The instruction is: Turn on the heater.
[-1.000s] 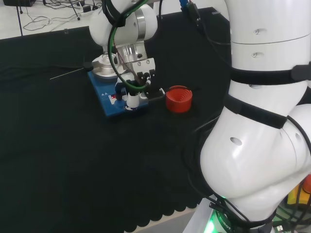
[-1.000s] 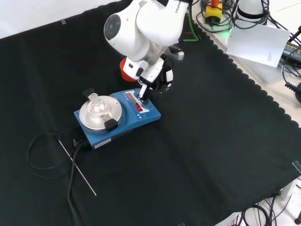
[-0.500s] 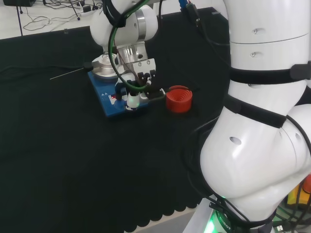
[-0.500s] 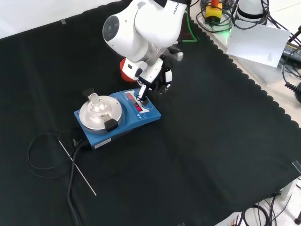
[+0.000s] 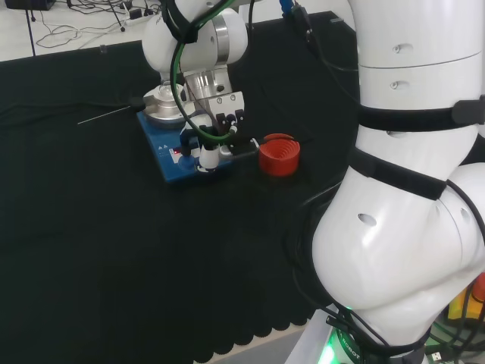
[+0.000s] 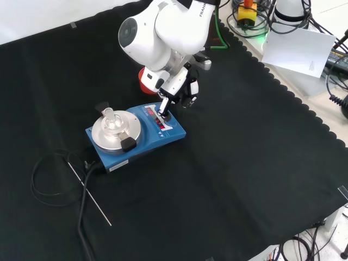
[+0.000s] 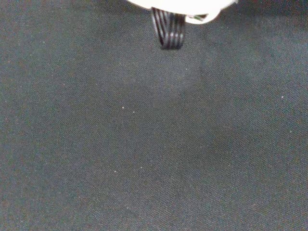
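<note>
Robot hand (image 6: 179,89) over the heater's (image 6: 136,135) control end
One straight finger points down onto the blue panel; nothing is held.

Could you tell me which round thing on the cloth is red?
The ribbed ring, standing on the cloth just beside the blue heater. The other round thing, the heater's plate, is silver.

red stand (image 6: 145,79) half hidden — behind arm
</note>
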Available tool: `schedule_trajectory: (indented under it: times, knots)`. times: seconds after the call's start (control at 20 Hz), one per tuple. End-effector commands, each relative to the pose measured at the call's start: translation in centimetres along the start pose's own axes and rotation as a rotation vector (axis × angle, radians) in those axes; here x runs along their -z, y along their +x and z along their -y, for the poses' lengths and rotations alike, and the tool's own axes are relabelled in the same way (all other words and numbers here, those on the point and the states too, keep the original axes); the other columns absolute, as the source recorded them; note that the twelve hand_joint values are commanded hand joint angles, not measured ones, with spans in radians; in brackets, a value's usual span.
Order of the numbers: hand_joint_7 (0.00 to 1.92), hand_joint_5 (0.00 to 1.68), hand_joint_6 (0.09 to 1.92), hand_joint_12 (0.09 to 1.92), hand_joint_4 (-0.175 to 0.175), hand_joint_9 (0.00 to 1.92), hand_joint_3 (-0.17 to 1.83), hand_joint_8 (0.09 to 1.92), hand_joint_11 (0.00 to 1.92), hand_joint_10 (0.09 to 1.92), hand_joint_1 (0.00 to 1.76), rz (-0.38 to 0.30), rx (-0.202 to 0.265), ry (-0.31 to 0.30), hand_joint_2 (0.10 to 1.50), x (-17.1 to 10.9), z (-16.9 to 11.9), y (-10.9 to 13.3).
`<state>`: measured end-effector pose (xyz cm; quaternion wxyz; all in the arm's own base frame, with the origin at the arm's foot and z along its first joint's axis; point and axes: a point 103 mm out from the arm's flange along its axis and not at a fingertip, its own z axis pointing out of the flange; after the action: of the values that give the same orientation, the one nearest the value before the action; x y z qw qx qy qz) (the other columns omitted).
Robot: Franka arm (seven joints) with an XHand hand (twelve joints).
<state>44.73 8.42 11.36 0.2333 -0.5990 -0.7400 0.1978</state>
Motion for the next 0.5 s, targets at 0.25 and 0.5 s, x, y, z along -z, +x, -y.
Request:
schedule_trajectory:
  times: [0.25,0.5]
  knots:
    - [1.66,0.3,0.87,1.32,-0.07,1.7,1.0,1.47,1.24,1.39,1.45,-0.004,0.005,-0.039,0.72,1.8,0.7,0.5]
    - [1.65,0.31,0.87,1.32,-0.071,1.7,1.0,1.47,1.25,1.38,1.45,-0.008,-0.003,-0.064,0.72,3.0,1.3,0.4]
